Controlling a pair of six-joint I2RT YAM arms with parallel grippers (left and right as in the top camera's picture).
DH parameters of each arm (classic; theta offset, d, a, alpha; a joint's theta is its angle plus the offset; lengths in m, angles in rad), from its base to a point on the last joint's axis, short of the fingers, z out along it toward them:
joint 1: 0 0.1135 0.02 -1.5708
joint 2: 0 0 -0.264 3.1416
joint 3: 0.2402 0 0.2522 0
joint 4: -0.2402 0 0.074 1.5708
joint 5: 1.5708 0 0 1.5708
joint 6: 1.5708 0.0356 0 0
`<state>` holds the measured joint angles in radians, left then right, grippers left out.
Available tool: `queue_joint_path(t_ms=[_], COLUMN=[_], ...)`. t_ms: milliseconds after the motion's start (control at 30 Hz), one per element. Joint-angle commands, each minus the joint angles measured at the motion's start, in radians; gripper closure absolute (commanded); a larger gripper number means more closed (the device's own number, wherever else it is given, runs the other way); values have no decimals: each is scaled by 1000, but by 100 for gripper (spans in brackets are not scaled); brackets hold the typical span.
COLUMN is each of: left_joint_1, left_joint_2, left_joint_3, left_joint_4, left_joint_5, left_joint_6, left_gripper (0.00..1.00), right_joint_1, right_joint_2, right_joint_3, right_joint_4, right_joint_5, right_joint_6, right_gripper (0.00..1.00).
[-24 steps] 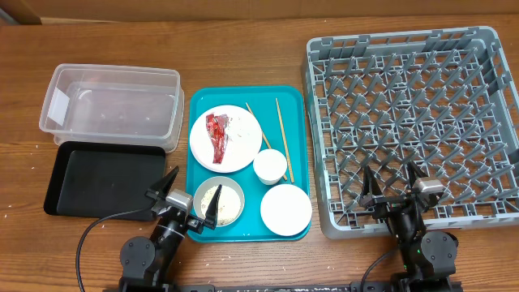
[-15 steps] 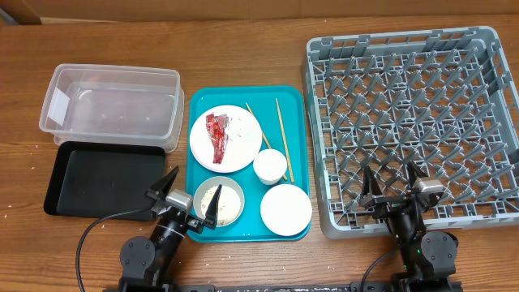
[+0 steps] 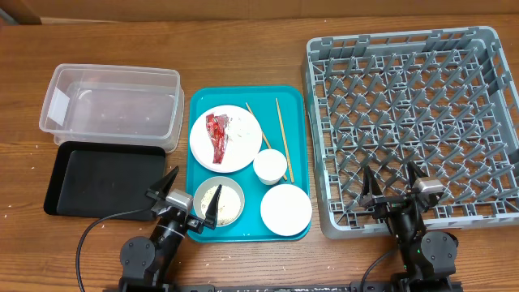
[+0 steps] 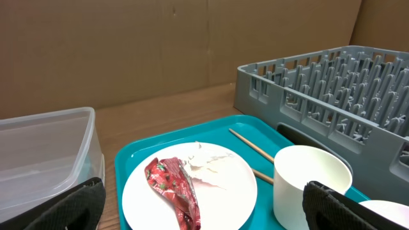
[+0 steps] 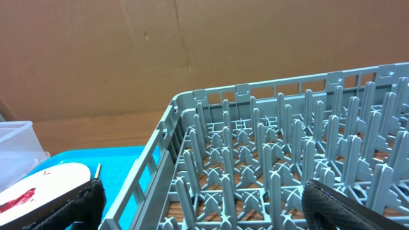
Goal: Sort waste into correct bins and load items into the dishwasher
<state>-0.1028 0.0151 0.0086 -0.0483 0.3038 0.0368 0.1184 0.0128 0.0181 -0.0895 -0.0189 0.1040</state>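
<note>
Nothing looks sorted yet: the red wrapper [image 3: 219, 135] lies on the white plate [image 3: 241, 122] upon the teal tray [image 3: 285, 94], while the clear tub [image 3: 113, 105], black tray [image 3: 101, 182] and grey dish rack [image 3: 405, 113] hold nothing, and the left gripper [image 3: 188, 199] and right gripper [image 3: 390, 182] both hang spread, gripping nothing.

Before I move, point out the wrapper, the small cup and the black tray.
wrapper [image 3: 219, 135], overhead view, middle of the scrap
small cup [image 3: 270, 165], overhead view, inside its rim
black tray [image 3: 97, 180], overhead view, bare floor
</note>
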Motion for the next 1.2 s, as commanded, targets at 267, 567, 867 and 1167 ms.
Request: queue_joint_path(t_ms=[267,567,867,1167], left_joint_1=[6,6,4,5], left_joint_2=[-10,-10,-10,-2], left_joint_3=[-4,-4,-4,142], left_joint_4=[1,39,59,108], left_joint_5=[1,5,102,111], left_joint_6=[16,16,-12,-85], left_gripper=[0,0,0,0], right_joint_1=[-3,-3,-2,-2], right_joint_2=[-9,-9,-9,-1], right_joint_3=[-10,-10,-10,192], right_joint_4=[6,7,36,-147], right_joint_5=[1,2,-201,-307], right_joint_6=[-3,-4,67,113], right_gripper=[0,0,0,0])
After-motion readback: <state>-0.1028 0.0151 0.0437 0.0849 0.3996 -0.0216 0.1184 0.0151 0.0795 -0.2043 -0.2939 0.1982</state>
